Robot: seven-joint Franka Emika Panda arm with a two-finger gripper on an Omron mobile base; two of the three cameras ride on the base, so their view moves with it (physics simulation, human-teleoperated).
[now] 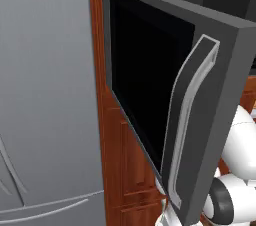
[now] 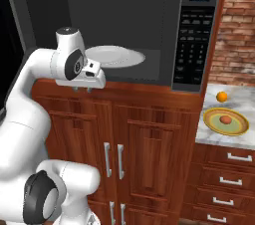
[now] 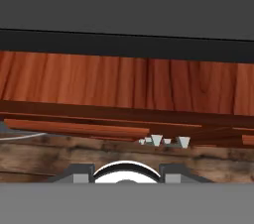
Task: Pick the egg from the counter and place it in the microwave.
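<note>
On counter [image 2: 234, 107] at right: egg [image 2: 226, 119] lay on plate [image 2: 239, 125], well apart from gripper [image 2: 89, 88]. Microwave [image 2: 197, 35] door [image 1: 150, 90] stood open. Finger spacing: cannot tell.

Wall: red-brown brick [image 2: 239, 25] at far right.
Cabinets: reddish-brown wood doors [image 2: 144, 159] with silver handles [image 2: 106, 160]; drawers [image 2: 224, 179] to the right.
Fridge: tall grey panel [image 1: 45, 95] at far left.
Floor: brown wood planks [image 3: 59, 161].
</note>
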